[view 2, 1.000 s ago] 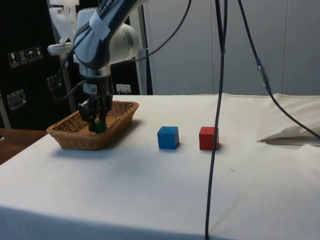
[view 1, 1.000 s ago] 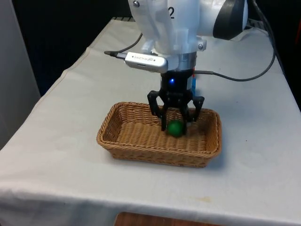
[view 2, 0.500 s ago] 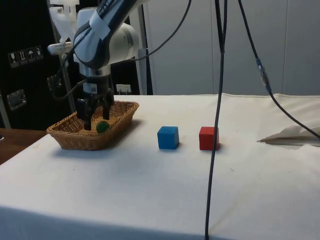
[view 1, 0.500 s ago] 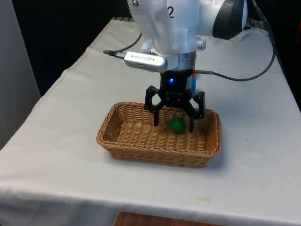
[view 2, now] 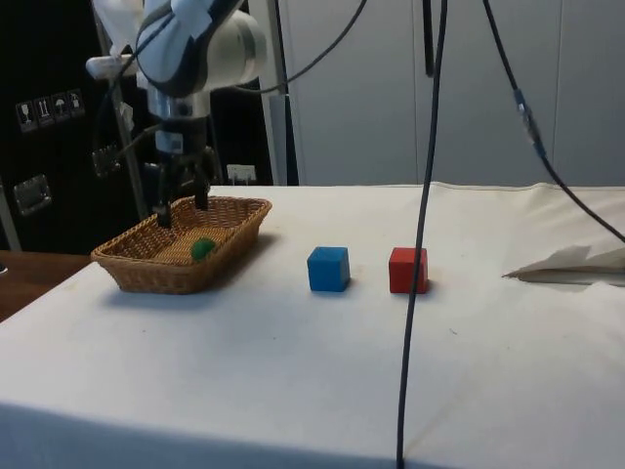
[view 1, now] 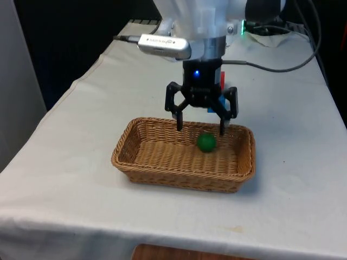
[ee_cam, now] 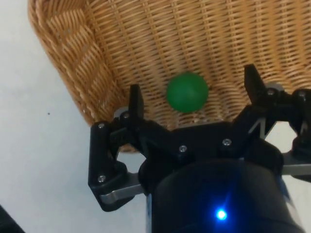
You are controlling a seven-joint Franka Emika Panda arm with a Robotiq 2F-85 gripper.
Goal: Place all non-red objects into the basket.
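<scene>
While your gripper (view 1: 200, 129) hangs above the wicker basket (view 1: 157, 165), its two fingers (ee_cam: 134, 99) are spread wide apart and hold nothing. Directly below the gap between the jaws you see the green ball (view 1: 206, 142) lying loose on the basket floor, clear of both fingertips; in the wrist view the ball (ee_cam: 187, 92) sits between the two tips and the basket (ee_cam: 92, 58) weave spreads around it. In the side view the gripper (view 2: 181, 210) hovers over the far part of the basket (view 2: 146, 274), with the ball (view 2: 203, 248) lying just below it. Farther from the jaws, out on the white cloth (view 2: 293, 371) and well apart from the basket, you find a blue cube (view 2: 328, 269), and a little beyond it a red cube (view 2: 407, 270). The two cubes stand side by side with a gap between them, neither one touching anything else.
</scene>
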